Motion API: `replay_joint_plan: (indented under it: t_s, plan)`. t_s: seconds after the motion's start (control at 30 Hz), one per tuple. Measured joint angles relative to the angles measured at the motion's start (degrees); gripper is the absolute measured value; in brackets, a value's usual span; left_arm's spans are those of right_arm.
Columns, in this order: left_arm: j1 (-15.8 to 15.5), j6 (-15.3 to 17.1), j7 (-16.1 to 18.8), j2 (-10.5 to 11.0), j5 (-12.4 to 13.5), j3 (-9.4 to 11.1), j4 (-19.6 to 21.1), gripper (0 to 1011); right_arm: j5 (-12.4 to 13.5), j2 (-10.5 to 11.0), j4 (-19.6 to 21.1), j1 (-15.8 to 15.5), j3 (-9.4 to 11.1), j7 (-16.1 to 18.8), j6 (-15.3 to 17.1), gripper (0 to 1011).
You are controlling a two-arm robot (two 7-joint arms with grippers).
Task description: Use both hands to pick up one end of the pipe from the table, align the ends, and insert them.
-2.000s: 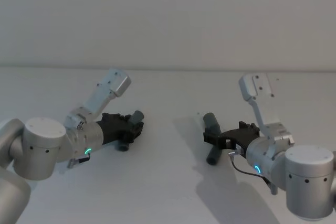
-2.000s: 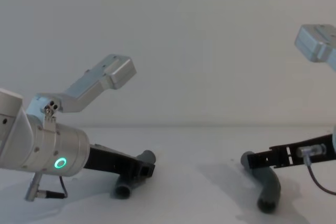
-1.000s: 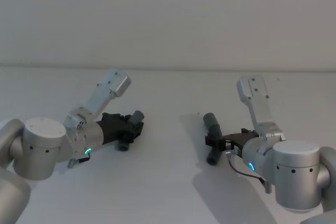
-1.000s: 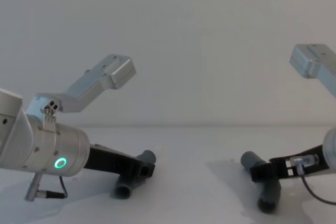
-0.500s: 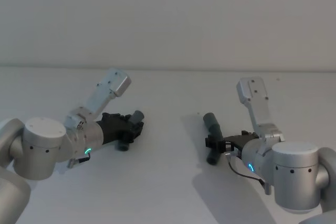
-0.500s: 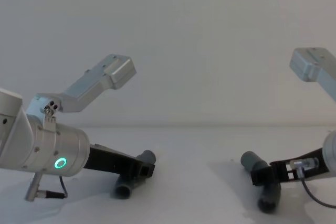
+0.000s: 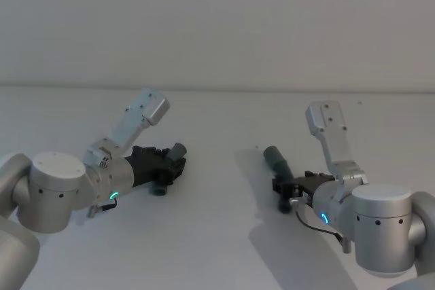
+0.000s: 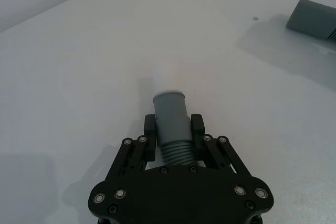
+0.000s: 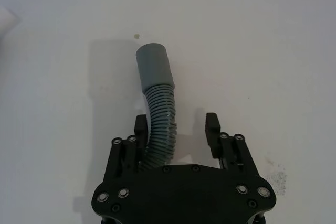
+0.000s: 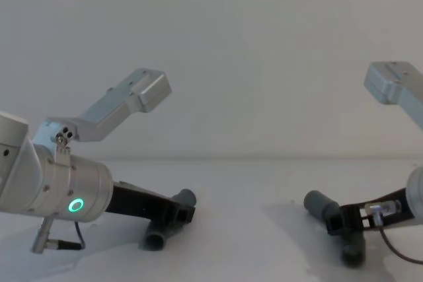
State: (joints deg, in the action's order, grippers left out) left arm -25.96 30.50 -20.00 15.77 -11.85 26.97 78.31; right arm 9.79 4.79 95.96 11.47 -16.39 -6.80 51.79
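1. The left gripper (image 8: 173, 128) is pictured clamped on the smooth cuff of the left hose piece (image 7: 178, 149). The piece lies in the left half of the table (image 7: 217, 242), well clear of the far edge. The fingers (image 8: 197, 125) are pressed to both sides of the cuff, and the smooth grey end (image 8: 169, 109) is left jutting beyond them.

2. The right gripper (image 9: 176, 128) is shown spread wide around the right hose piece (image 7: 277, 162), in the right half of the table. The hose is set against one finger and well apart from the other, so nothing is gripped there yet. The socket cuff (image 9: 152, 64) is turned toward the far edge.

3. The step in hand is judged to be the closing of the right gripper. It would be done best with the jaws centred over the ribs first, so that the piece is not shoved sideways as they shut. A hold just behind the cuff is advised, so that the socket is left free and is guided stiffly rather than allowed to swing on the bend.

4. The two ends are seen well apart. A lift is best made only once both pieces are held, and the ends should be faced along one line before any push is made.

5. No brand, label or writing can be read on the grippers or hoses. A green ring light (image 10: 78, 205) is lit on the left arm.
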Motion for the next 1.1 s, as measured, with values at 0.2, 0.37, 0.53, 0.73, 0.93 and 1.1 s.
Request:
replay_joint_plan:
  t_s: [0.2,0.37,0.53,0.73,0.93,1.1]
  plan:
    - [0.0,0.0,0.0,0.0,0.0,0.0,0.0,375,-0.03,-0.04,0.0,-0.03,0.0,0.04,0.03,479]
    - [0.0,0.0,0.0,0.0,0.0,0.0,0.0,375,-0.06,-0.06,0.01,-0.06,0.0,0.07,0.06,306]
    - [0.0,0.0,0.0,0.0,0.0,0.0,0.0,372,-0.08,-0.06,0.01,-0.07,0.0,0.11,0.05,188]
    - [0.0,0.0,0.0,0.0,0.0,0.0,0.0,375,-0.08,-0.05,0.01,-0.07,0.0,0.13,0.06,139]
    - [0.0,0.0,0.0,0.0,0.0,0.0,0.0,375,-0.09,-0.04,0.01,-0.07,0.0,0.17,0.06,133]
    - [0.03,0.0,0.05,-0.06,0.04,-0.03,0.03,372,-0.09,0.22,0.01,-0.1,0.02,0.78,-0.36,125]
